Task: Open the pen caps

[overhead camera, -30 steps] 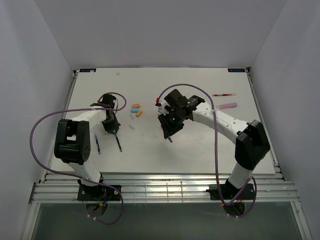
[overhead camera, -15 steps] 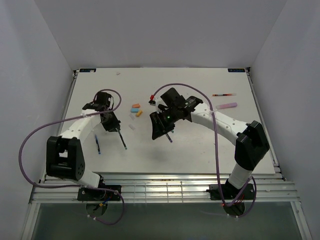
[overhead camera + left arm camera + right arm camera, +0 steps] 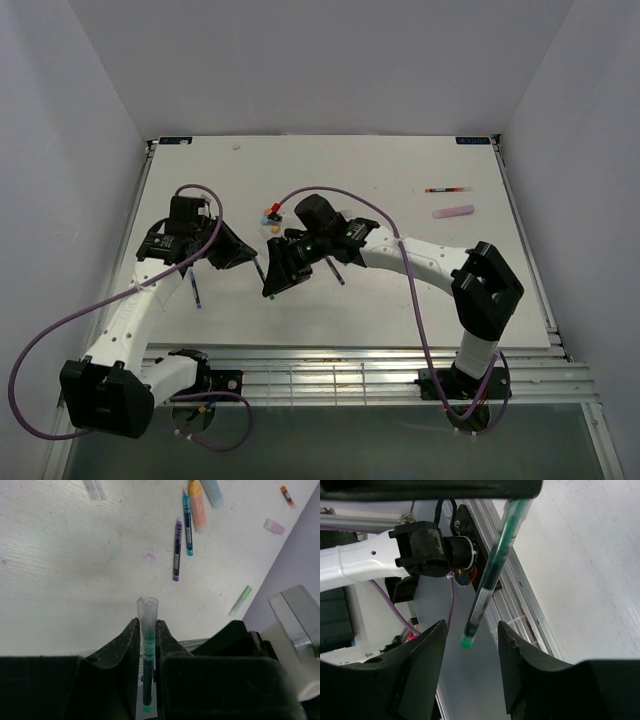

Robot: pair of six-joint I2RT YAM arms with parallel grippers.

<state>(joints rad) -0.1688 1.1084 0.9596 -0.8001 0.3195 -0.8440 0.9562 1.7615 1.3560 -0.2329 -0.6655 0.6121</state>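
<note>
While the two arms lean in over the white counter (image 3: 400, 300), the left arm (image 3: 130, 310) reaching right and the right arm (image 3: 420, 258) reaching left, their tools meet almost nose to nose above its near middle. The left pincer (image 3: 148, 626) is clamped on a green pen (image 3: 147, 660). The pen lies crosswise between its fingers, held off the counter by the clear cap, with the green end poking out toward the right pincer. The right pincer (image 3: 471, 627) stands spread wide, with the pen hanging in the gap and touching neither finger as far as I can see. To my eye the trouble lies in the closing. The pen runs aslant through that gap, so the fingers may nip the barrel off-centre and twist it in the left grip. Since the left hold is on the cap end, a hard tug could also slide the whole pen out instead of freeing the cap. A purple pen (image 3: 176, 550) and a teal pen (image 3: 187, 522) lie loose on the counter beyond. Half a second ago the pincers were well apart, with the pen pointing down at the counter. Both arms have since swung inward and forward, and now the pincers are together.
</note>
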